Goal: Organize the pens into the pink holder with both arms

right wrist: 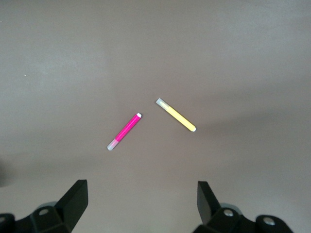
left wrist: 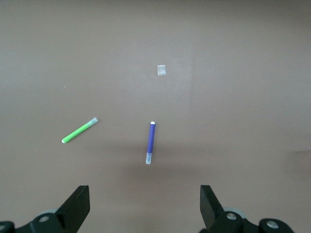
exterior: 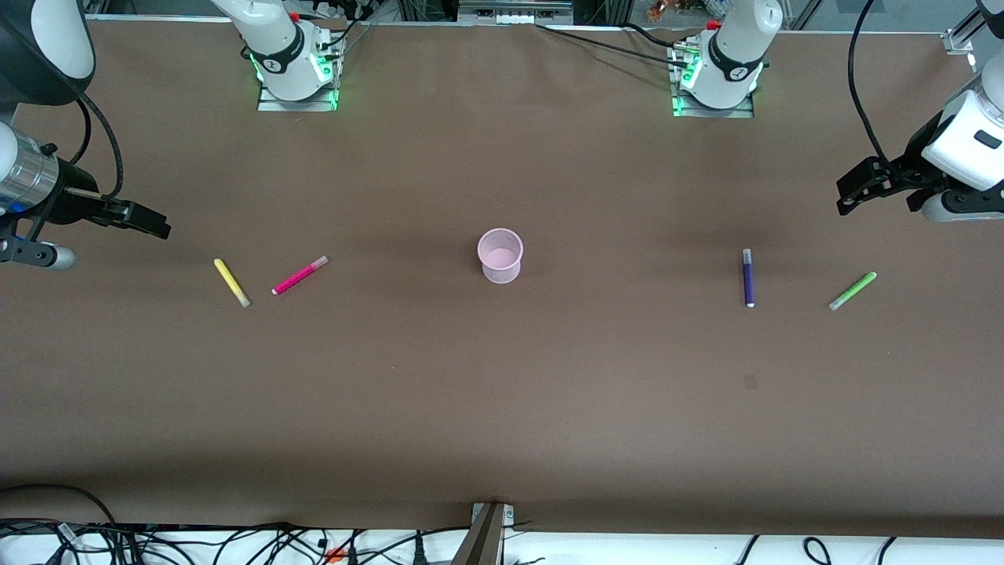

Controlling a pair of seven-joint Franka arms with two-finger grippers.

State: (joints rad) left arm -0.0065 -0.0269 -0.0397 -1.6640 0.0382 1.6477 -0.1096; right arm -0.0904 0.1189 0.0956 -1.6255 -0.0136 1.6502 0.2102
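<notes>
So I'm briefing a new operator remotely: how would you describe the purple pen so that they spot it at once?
Start at the pink holder standing mid-table, then look toward the left arm's end, where two pens lie flat. The purple pen is the one closer to the holder. It is dark, unlike the light green pen beside it.

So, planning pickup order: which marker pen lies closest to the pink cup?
The magenta-pink marker pen; yellow, purple and green ones all lie farther from the translucent pink cup.
</notes>
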